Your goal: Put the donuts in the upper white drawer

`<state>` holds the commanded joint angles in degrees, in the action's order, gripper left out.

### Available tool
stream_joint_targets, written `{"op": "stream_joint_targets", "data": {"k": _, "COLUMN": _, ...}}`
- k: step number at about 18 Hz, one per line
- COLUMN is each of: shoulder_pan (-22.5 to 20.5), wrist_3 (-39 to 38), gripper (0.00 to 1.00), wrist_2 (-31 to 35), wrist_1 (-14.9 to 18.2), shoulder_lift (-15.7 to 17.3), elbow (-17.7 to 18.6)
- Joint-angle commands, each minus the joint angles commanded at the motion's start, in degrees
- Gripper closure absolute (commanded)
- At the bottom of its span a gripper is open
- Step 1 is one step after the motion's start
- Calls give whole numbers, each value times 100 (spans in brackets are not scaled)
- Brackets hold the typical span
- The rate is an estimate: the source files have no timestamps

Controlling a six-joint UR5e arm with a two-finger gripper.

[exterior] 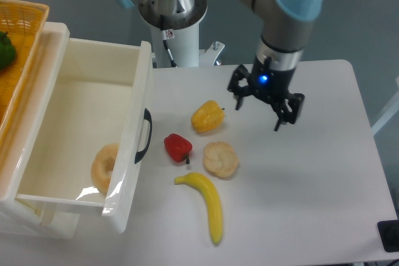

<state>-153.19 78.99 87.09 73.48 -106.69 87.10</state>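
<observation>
Already one ring donut (pixel 104 167) lies inside the upper white drawer (pixel 134 130), which is pulled out at the left of the table (pixel 312 191), leaning against the inside of its front panel near the black handle (pixel 144 136). Out on the table the lumpy donut (pixel 221 159) sits between a red pepper (pixel 177 147), a yellow pepper (pixel 207 117) and a banana (pixel 206 201). Above and to its right hangs the gripper (pixel 260 111), its fingers spread apart and holding nothing, well clear of the food.
</observation>
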Motion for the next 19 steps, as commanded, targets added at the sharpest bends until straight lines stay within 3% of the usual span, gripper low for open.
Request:
{"op": "stream_joint_targets", "data": {"k": 3, "shoulder_pan": -53, "wrist_3": 695, "gripper": 0, "wrist_2": 141, "wrist_1": 0, "shoulder_lift": -307, "elbow": -70}}
{"op": "stream_joint_targets", "data": {"k": 9, "shoulder_pan": -35, "wrist_3": 1029, "gripper": 0, "wrist_2": 344, "wrist_1": 0, "shoulder_lift": -800, "elbow": -290}}
{"op": "stream_joint_targets", "data": {"k": 13, "shoulder_pan": -44, "wrist_3": 1521, "gripper": 0, "wrist_2": 379, "wrist_1": -237, "shoulder_lift": -1090, "elbow": -316}}
{"op": "stream_joint_targets", "data": {"k": 19, "shoulder_pan": -9, "wrist_3": 1602, "gripper": 0, "wrist_2": 396, "wrist_1": -501, "shoulder_lift": -1196, "elbow": -281}}
